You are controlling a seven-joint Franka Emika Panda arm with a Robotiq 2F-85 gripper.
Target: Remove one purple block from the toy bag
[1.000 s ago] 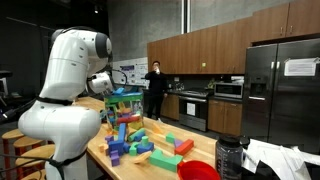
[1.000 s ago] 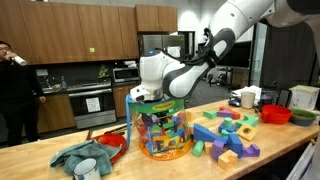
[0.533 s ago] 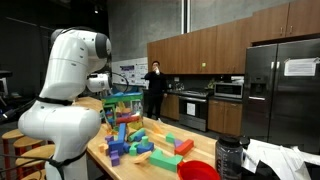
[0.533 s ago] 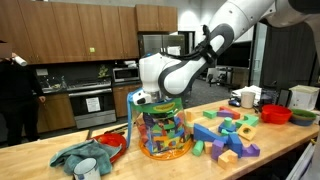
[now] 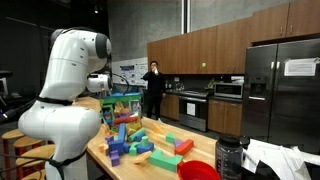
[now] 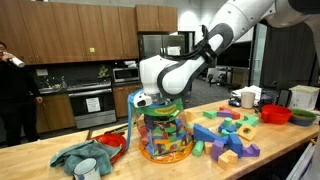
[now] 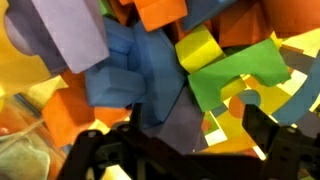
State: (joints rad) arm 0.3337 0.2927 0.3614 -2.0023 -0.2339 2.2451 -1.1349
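we are seeing the toy bag (image 6: 165, 135) standing upright on the wooden table (image 6: 40, 165) in both exterior views, its teal-green rim sitting around the end of the white arm (image 6: 190, 70), which is reaching down into its mouth. loose foam blocks (image 6: 228, 135) are lying scattered on the table just beside the bag, and on its other side a red bowl (image 6: 113, 145) is sitting close by, with a teal cloth (image 6: 85, 155) crumpled near it. a person (image 5: 155, 82) is standing in the kitchen well behind the table. in the wrist view we are looking straight down into the bag, where the gripper (image 7: 177, 128) is hanging with its two dark fingers (image 7: 262, 130) spread wide and nothing pinched between them. under it the blocks are crowding the whole view: a pale purple block (image 7: 68, 45) is lying at the upper left, a blue block (image 7: 120, 75) is resting against it, a yellow block (image 7: 198, 47) is sitting near the middle, a green block (image 7: 238, 75) is lying beside that, and an orange block (image 7: 160, 15) is showing at the top edge. a darker purplish piece (image 7: 180, 115) is lying below the gap between the fingers; we are not able to tell whether either finger is touching a block.
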